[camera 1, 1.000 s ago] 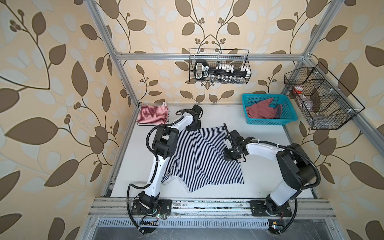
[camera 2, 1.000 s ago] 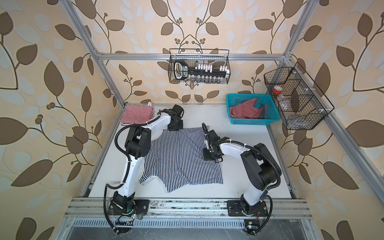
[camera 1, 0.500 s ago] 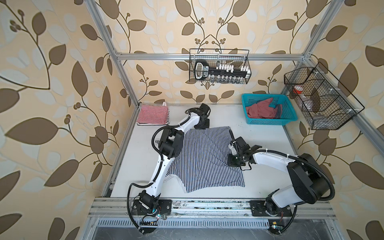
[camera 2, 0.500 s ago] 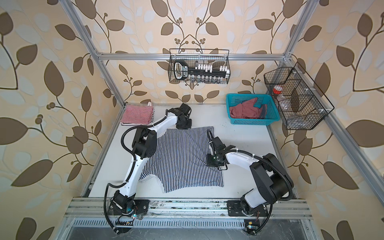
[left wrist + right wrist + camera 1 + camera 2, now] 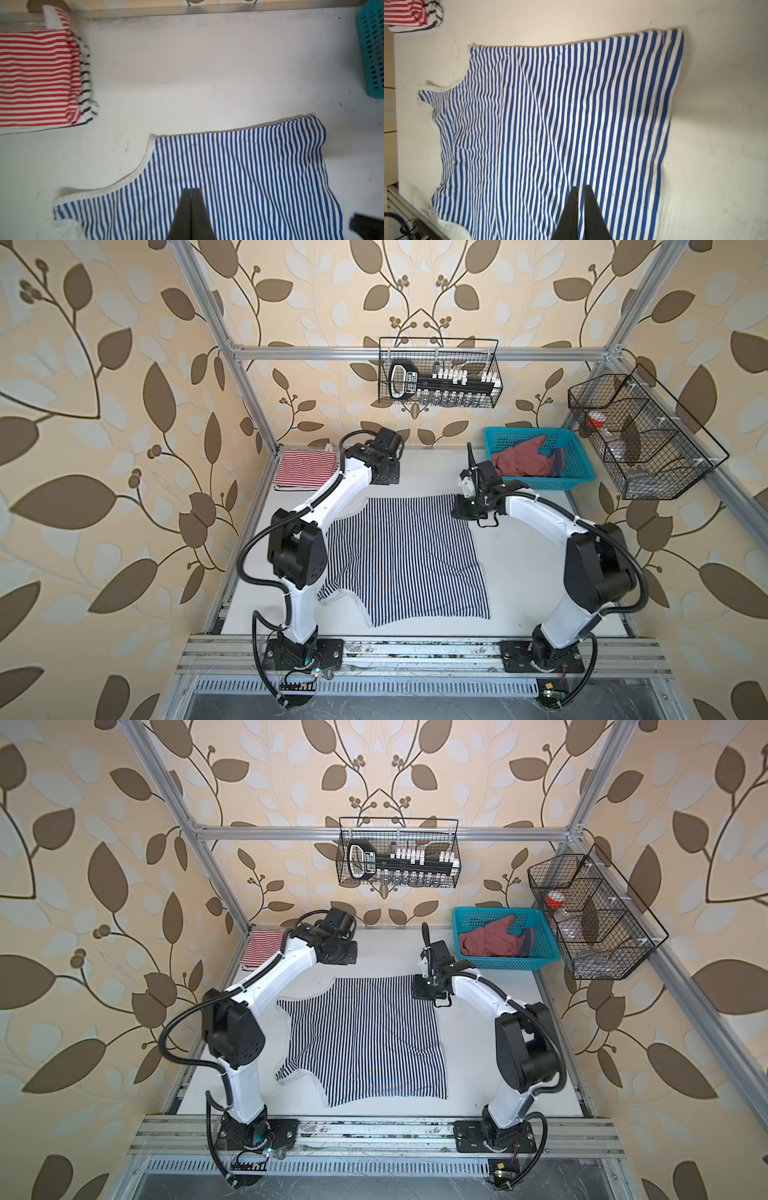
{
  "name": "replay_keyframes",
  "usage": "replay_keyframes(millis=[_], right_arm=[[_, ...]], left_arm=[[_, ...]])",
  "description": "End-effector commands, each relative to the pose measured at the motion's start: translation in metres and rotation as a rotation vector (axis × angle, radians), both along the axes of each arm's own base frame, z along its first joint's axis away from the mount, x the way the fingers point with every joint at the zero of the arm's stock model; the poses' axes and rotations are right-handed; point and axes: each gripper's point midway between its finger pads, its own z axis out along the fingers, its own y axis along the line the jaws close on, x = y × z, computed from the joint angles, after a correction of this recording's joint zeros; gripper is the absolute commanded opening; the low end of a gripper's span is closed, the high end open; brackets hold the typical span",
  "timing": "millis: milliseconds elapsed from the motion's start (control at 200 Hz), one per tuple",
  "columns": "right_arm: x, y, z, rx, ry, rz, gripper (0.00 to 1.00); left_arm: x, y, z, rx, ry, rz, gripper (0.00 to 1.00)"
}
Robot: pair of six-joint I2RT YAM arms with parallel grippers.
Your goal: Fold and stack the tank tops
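Centrally, the navy-and-white striped tank top (image 5: 403, 556) is seen spread flat on the white worktop (image 5: 540, 572) between the two arms, in both top views (image 5: 365, 1040). Its stripes are laid from back to front. The straight hem is turned to the right side and the white-bound armholes and straps to the left, where part is hidden beneath the left arm (image 5: 332, 493). A long slanting crease is shown across the cloth in the right wrist view (image 5: 550, 124), and the front strap is slightly rumpled. The left jaws are held near the back edge of this top, by the armhole; their fingers (image 5: 185, 207) are pressed tight together with nothing caught between them. The right jaws, carried by the right arm (image 5: 540, 514), are placed at the back right corner of the top; their fingers (image 5: 571, 207) are all but closed, and through the thin slit only the flat cloth below is seen, with no fabric seen gripped. The red-and-white striped tank top (image 5: 303, 468) is found folded in the back left corner of the worktop, well apart, with a dark-striped cloth (image 5: 86, 83) showing under its edge. The dusty red tank top (image 5: 521, 460) is seen crumpled in the turquoise basket (image 5: 540, 483) at the back right
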Motion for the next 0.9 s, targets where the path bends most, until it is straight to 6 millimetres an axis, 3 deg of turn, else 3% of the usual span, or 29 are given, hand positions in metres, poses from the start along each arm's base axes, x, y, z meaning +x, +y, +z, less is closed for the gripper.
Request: replay_keyframes(millis=[0,190,370,640,895], right_arm=[[0.003,0.004,-0.023,0.016,0.085,0.064,0.07],[0.028,0.005,-0.041,0.045,0.114,0.051,0.00],[0.038,0.002,-0.062,0.039,0.160,0.048,0.00],[0.044,-0.025,-0.085,0.043,0.226,-0.022,0.00],[0.055,-0.046,-0.097,0.051,0.280,-0.048,0.00]], left_arm=[[-0.028,0.031,-0.049,0.087,0.141,0.085,0.00],[-0.050,0.040,-0.098,0.107,0.262,0.101,0.00],[-0.053,0.037,-0.137,0.124,0.346,0.092,0.00],[-0.035,0.032,-0.189,0.152,0.441,0.078,0.00],[-0.004,0.014,-0.199,0.136,0.443,0.022,0.00]])
